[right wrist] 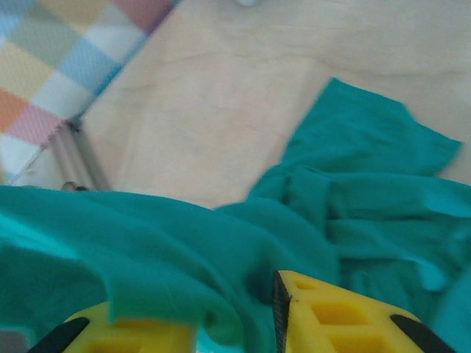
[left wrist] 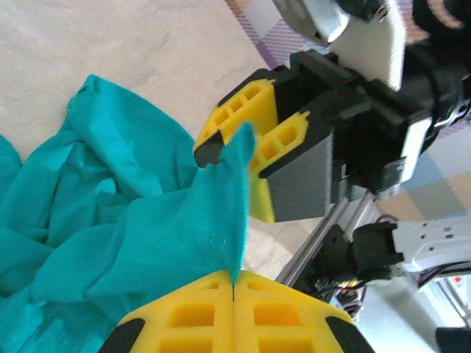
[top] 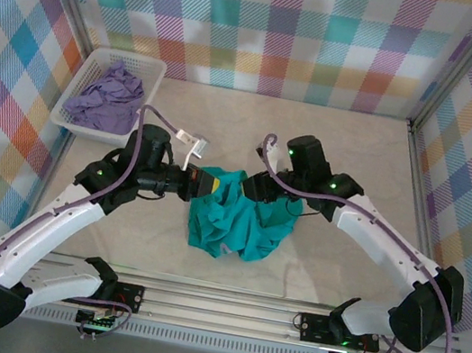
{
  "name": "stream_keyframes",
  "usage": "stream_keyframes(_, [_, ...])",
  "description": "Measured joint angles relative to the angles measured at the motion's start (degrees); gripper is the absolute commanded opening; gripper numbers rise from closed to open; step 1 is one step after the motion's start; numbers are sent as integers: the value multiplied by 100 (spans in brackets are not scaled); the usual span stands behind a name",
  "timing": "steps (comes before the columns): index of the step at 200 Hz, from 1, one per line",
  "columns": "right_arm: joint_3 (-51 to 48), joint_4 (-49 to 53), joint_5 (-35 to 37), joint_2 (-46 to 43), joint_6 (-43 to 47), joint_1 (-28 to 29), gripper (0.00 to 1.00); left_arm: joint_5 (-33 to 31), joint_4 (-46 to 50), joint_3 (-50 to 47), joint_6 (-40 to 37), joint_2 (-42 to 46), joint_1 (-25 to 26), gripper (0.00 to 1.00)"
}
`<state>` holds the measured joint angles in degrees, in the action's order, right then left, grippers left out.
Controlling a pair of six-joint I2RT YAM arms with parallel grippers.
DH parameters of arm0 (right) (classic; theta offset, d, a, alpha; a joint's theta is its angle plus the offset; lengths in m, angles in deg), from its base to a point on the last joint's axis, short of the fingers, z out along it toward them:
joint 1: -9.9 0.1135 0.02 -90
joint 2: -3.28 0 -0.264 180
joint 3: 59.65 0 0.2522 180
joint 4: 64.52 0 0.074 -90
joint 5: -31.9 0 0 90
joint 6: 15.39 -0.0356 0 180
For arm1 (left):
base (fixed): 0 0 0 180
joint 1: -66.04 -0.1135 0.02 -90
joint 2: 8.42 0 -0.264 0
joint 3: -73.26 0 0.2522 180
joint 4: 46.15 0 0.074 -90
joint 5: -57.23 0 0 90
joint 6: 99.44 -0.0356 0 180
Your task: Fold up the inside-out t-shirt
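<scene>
The teal-green inside-out t-shirt [top: 238, 227] lies crumpled in the middle of the table, partly lifted between both arms. My left gripper [top: 201, 183] is at its upper left edge. In the left wrist view this gripper [left wrist: 234, 285] is shut on a thin point of the fabric [left wrist: 125, 220]. My right gripper [top: 254, 185] is at the shirt's top. Its yellow fingers [left wrist: 254, 103] show in the left wrist view with a fold of cloth between them. In the right wrist view its jaws [right wrist: 234, 327] stand apart, and loose teal cloth [right wrist: 368, 191] drapes over the left finger and into the gap.
A white basket [top: 84, 77] at the back left holds a pale lavender garment [top: 108, 97]. The beige table [top: 368, 154] is bare to the right and behind the shirt. An aluminium rail [top: 222, 307] runs along the near edge, and checked walls close in three sides.
</scene>
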<state>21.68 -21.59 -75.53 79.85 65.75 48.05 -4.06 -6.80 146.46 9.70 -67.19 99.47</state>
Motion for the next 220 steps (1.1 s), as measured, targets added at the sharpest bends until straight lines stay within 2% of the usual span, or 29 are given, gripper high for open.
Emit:
stream_keyframes(24, [-140,-76,28,-404,92,2,36,-28,-192,-61,251,0,0,0])
stream_keyframes(63, [-887,-691,-1038,-1311,614,238,34,-87,-345,-114,380,2,-11,0])
stream_keyframes(104, [-984,-1172,-1976,-984,1093,616,38,-85,-352,-114,380,2,-11,0])
stream_keyframes(143, [-984,-1353,-1985,-656,1233,710,47,-85,-348,-114,380,2,-15,0])
stream_keyframes(165, [-916,-1377,-1976,-428,1327,778,49,-85,-348,-114,380,2,-15,0])
stream_keyframes(182, [-809,-1375,-2074,-166,1408,857,42,-94,-343,-114,380,2,-15,0])
stream_keyframes(220, [-778,-1416,-2610,-98,1458,920,17,-382,-315,-114,378,2,-15,0])
